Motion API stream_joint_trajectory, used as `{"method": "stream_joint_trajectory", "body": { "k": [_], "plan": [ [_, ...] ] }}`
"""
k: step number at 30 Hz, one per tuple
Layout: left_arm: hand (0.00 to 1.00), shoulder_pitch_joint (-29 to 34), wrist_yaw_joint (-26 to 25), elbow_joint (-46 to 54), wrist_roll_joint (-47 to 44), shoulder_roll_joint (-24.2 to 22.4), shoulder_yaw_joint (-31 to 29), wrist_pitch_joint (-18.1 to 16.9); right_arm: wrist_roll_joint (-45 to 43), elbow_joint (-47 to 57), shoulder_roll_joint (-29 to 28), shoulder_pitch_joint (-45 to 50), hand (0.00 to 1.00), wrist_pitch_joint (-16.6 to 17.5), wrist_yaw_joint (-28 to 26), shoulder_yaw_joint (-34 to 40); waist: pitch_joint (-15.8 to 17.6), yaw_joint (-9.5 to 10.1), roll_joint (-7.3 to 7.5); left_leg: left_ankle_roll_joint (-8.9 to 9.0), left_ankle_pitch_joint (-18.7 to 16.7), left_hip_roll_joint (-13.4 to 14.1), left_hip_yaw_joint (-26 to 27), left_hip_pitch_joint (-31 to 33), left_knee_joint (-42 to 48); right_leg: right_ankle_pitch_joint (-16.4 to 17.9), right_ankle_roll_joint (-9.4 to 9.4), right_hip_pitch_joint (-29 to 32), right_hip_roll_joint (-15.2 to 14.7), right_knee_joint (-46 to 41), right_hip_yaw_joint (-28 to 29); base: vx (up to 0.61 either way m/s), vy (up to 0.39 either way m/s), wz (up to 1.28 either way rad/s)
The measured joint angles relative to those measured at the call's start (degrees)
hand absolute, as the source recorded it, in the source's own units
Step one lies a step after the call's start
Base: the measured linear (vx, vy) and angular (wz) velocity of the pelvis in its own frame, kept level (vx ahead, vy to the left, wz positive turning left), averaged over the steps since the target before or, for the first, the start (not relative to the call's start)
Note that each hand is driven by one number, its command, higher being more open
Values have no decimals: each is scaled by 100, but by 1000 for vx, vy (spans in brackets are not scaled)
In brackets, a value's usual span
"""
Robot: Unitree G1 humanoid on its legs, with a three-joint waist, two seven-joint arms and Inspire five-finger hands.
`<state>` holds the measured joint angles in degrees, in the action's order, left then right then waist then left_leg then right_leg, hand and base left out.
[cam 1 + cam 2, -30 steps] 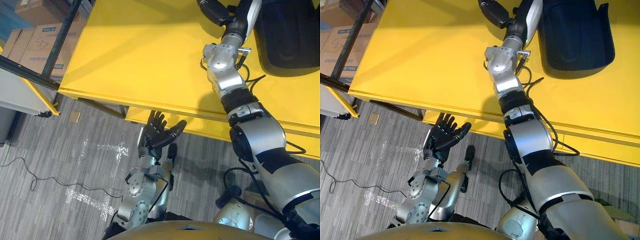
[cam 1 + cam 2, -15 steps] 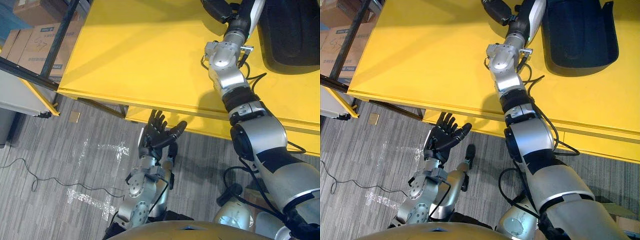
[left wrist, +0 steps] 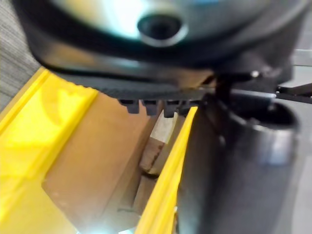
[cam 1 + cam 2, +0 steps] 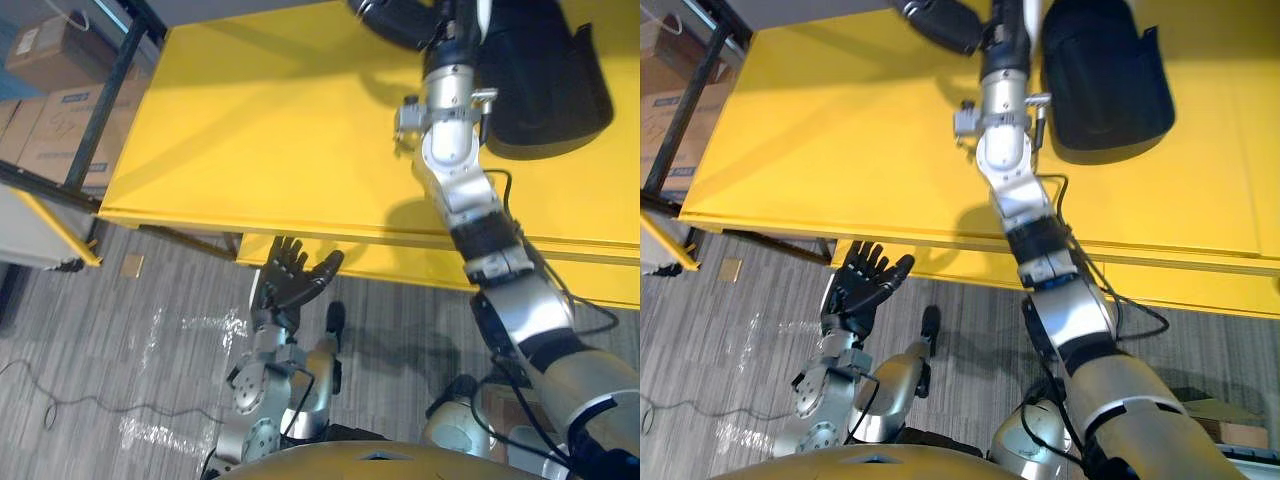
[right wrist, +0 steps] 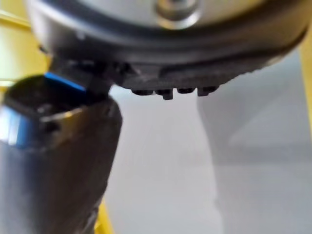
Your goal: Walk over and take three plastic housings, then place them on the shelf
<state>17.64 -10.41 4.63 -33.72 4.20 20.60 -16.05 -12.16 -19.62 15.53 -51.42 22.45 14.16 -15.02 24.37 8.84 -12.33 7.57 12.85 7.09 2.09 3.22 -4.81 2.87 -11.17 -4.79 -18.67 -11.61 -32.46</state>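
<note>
camera shifted; right hand [image 4: 940,22] far across table [image 4: 820,130]; left wrist view: cardboard [image 3: 97,161].

I log the yellow surface [image 4: 250,120] as smooth, faintly glossy; dark housing [image 4: 550,90] matt plastic; floor [image 4: 100,340] ribbed carpet; boxes [image 4: 45,130] cardboard.

Your left hand [image 4: 290,280] sits low, palm inward, fingers straight and spread, thumb out to the side. Your right arm [image 4: 465,190] is stretched far forward, almost straight. Your right hand [image 4: 940,22] has its fingers extended.
</note>
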Motion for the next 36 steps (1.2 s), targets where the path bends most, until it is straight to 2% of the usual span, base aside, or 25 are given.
{"method": "stream_joint_trajectory", "body": {
  "k": [2, 5, 8, 10, 11, 14, 17, 19, 22, 24, 29, 32, 36],
  "plan": [
    [100, 304, 123, 47, 0, 15, -205, 41, -742, 852, -12, 1008, 100, -42, -796, -2, -248, -18, 367, 28, -44, 38, 83, -90, 0, -102, -1, -212, 118, 329, -27, 87, -60, -8],
    [100, 515, 192, 53, 12, 19, -431, 176, -1334, 1680, -10, 1791, 100, -421, -1480, 128, -531, -35, 663, 62, -159, 113, 162, -206, -3, -201, 22, -362, 256, 621, -17, 25, -61, -12],
    [100, 573, 206, 53, 16, 7, -614, 403, -1262, 2196, 30, 1970, 100, -649, -1663, 454, -736, -73, 768, 83, -198, 174, 259, -271, -6, -280, 34, -442, 346, 801, 40, -34, -26, -14],
    [100, 649, 207, 52, 20, 2, -690, 502, -1088, 2297, 56, 2018, 100, -687, -1742, 719, -891, -98, 813, 79, -224, 188, 312, -264, -9, -298, 65, -433, 372, 879, 77, -62, -10, -18],
    [100, 783, 205, 52, 43, -11, -791, 722, -945, 2309, 381, 2287, 100, -796, -1823, 1346, -1198, -120, 902, 70, -250, 190, 399, -262, -10, -371, 75, -426, 387, 992, 141, -35, -11, -20],
    [100, 785, 199, 55, 290, -50, -923, 1030, -977, 2300, 650, 2481, 100, -980, -1866, 1674, -1329, -166, 867, 50, -231, 191, 425, -253, -11, -421, 50, -427, 387, 993, 166, -19, -12, -8],
    [100, 892, 240, -46, 662, -47, -951, 1141, -985, 2275, 902, 2669, 100, -1001, -1967, 1749, -1459, -215, 858, 43, -225, 188, 453, -254, -24, -442, 41, -423, 386, 1022, 195, -18, -8, -2],
    [100, 875, 235, -483, 1036, -46, -925, 1326, 110, 2275, 1133, 2698, 100, -997, -1797, 1826, -1588, -248, 845, 43, -226, 177, 467, -243, -27, -470, 30, -427, 387, 1080, 200, 0, 0, 0],
    [100, 891, 98, -1124, 1195, -71, -891, 1354, 1636, 2252, 1540, 2701, 100, -996, -1541, 1859, -1670, -351, 893, 43, -226, 182, 482, -249, -29, -476, 28, -425, 389, 1080, 212, 0, 0, 0],
    [100, 945, -37, -1340, 1186, -87, -897, 1335, 1971, 2197, 1800, 2707, 100, -996, -1493, 1860, -1689, -390, 926, 43, -225, 180, 482, -247, -29, -482, 27, -423, 389, 1080, 214, 0, 0, 0],
    [100, 994, -320, -2315, 1404, -90, -1201, 807, 2762, 1780, 2566, 2821, 100, -993, -1503, 1706, -1740, -419, 1021, 30, -217, 177, 463, -235, -31, -482, 26, -427, 388, 1079, 197, -42, -15, 2],
    [100, 1003, -297, -2812, 1426, -3, -1434, 470, 2760, 1314, 2931, 2830, 100, -985, -1642, 1365, -1774, -413, 1087, -27, -265, 180, 458, -229, -33, -488, 23, -439, 391, 1102, 185, -30, -7, 1],
    [100, 1011, -181, -3285, 1640, 205, -1530, 325, 2768, 637, 3166, 2839, 100, -952, -1751, 1097, -1746, -370, 1265, -43, -265, 176, 455, -233, -33, -535, 31, -489, 408, 1196, 163, -8, -4, 1]
  ]
}}
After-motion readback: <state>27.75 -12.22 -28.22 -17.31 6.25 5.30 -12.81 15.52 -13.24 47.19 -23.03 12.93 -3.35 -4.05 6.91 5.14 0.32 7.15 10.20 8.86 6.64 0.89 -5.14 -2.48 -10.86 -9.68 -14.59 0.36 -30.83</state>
